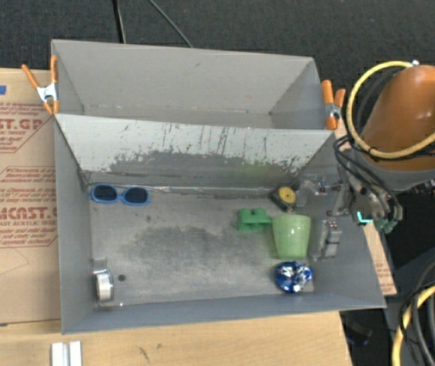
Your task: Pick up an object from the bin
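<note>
found the pincer (330, 239) just right of the green cup (291, 236), right side of the bin (187, 258); could not tell if apart or together. judged the cup light, stiff, slippery; best pinched across the rim.

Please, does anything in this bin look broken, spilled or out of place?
Nothing stands out. The blue sunglasses, pale green cup and blue-white ball lie loose and look whole. Only the bin's rear wall and floor show scratches and scuff marks.

Grey bin (187, 254): sunglasses (118, 195), green cup (291, 235), green block (252, 219), blue ball (292, 277).
</note>
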You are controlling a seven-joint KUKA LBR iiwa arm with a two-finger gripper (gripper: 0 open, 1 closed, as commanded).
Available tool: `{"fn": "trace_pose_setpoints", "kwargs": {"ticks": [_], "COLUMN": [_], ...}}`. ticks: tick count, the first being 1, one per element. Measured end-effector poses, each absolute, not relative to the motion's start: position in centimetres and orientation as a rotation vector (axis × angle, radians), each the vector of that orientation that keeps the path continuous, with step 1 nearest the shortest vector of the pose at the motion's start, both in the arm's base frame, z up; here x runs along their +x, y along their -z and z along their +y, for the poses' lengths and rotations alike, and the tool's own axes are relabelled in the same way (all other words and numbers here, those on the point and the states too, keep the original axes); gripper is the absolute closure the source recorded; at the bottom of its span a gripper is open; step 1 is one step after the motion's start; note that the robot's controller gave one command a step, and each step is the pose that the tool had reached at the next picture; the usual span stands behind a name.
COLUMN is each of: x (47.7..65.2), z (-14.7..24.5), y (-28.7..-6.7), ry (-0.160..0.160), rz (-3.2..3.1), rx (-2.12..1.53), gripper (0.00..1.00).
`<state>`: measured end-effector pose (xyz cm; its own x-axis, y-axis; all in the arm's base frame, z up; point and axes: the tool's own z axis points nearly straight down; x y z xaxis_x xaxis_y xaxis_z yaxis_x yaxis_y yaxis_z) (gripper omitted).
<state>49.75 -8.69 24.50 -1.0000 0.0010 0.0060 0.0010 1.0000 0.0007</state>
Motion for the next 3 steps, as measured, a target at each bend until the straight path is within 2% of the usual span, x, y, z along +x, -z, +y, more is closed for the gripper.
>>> {"fn": "trace_pose_setpoints", "kwargs": {"ticks": [1,2,3], "x": [58.2,58.2,57.8], "z": [-5.7,-5.8,-6.1], "y": [-8.2,-8.5,-24.4], "ry": [0.003,0.0,-0.005], "rz": [-3.1,-3.103,-3.106], "rx": [0.504,0.503,0.542], "gripper": [0.0,1.0,1.0]}}
